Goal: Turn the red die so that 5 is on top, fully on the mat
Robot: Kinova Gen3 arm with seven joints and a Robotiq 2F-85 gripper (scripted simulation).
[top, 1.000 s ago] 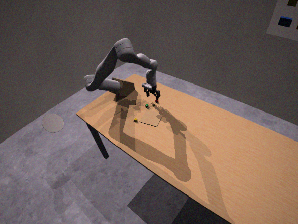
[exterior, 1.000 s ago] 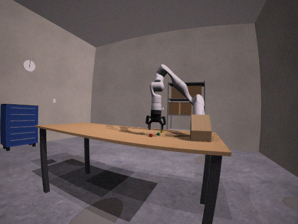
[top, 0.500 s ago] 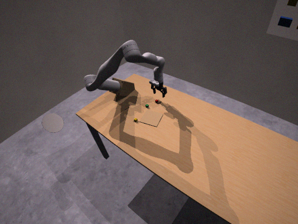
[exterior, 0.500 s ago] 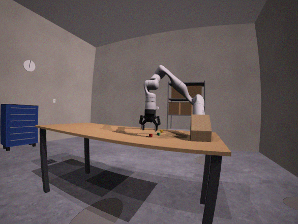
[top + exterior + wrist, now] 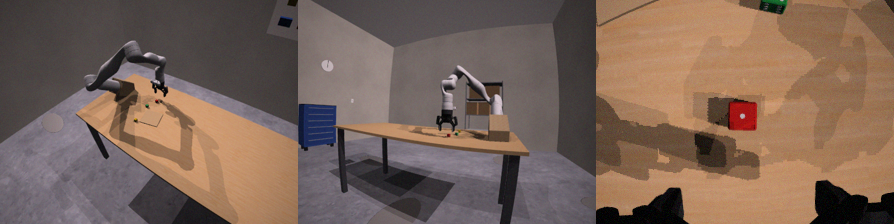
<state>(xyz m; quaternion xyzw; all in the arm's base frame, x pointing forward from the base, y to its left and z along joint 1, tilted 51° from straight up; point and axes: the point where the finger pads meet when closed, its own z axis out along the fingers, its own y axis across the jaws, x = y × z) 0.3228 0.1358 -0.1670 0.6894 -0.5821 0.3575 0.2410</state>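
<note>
The red die [image 5: 156, 101] lies on the bare table, off the mat, beyond the mat's far corner. In the wrist view the red die [image 5: 743, 115] shows one pip on top. It also shows in the exterior view [image 5: 448, 135]. My gripper [image 5: 160, 89] hangs open and empty above the table, a little past the red die, also seen in the exterior view [image 5: 446, 124]. Its fingers fill the wrist view's lower edge.
A green die [image 5: 147, 106] showing two pips lies left of the red die, off the mat. A yellow die [image 5: 135, 119] lies by the mat's left corner. A brown box [image 5: 499, 128] stands at the arm's base.
</note>
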